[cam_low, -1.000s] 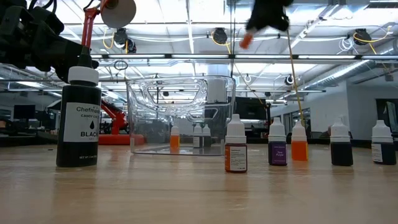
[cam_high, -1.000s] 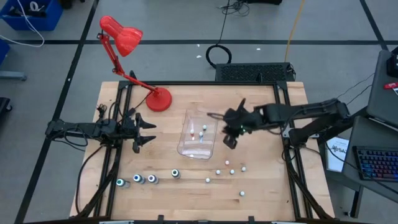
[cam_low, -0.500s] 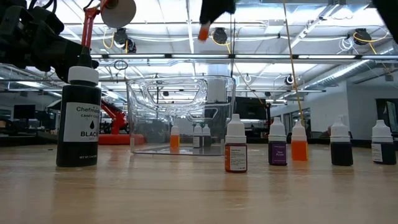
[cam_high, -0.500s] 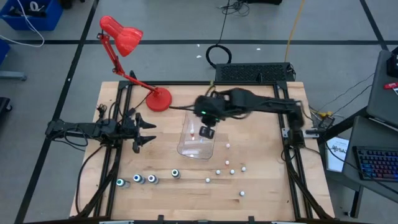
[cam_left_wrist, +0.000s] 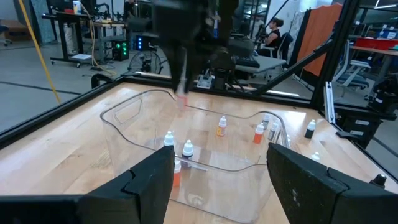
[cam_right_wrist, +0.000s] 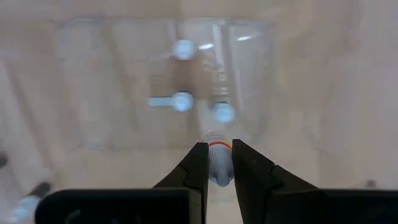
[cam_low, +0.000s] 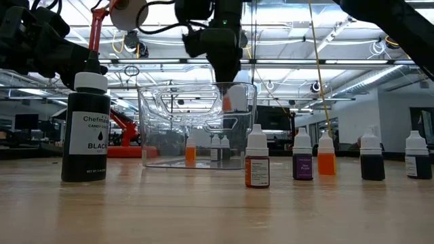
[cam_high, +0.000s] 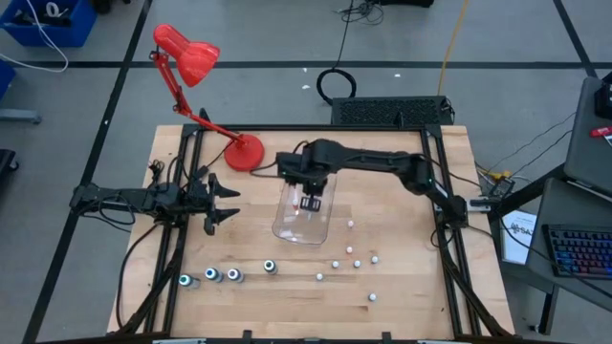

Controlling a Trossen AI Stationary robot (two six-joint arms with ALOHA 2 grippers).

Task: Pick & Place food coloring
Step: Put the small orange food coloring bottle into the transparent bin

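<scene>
So you're partway: three small bottles (cam_right_wrist: 183, 101) already stand in the clear tub (cam_high: 287, 229), and your right gripper (cam_high: 311, 201) hangs over the tub, pinching a fourth orange bottle (cam_low: 227, 103) just inside the rim. Left on the table: seven small bottles (cam_high: 356, 252) near the right side and four dark larger bottles (cam_high: 232, 275) along the front. Your left gripper (cam_high: 222, 203) waits at the left edge, fingers spread, empty.

Bench (cam_high: 402, 277): pale wood, smooth, matt grain. Tub (cam_low: 196, 125): clear glossy plastic. Lamp (cam_high: 186, 53): glossy red. My right pincer (cam_right_wrist: 216, 163): matt black fingers (cam_right_wrist: 196, 165) pinching a smooth orange plastic bottle (cam_right_wrist: 217, 167).
</scene>
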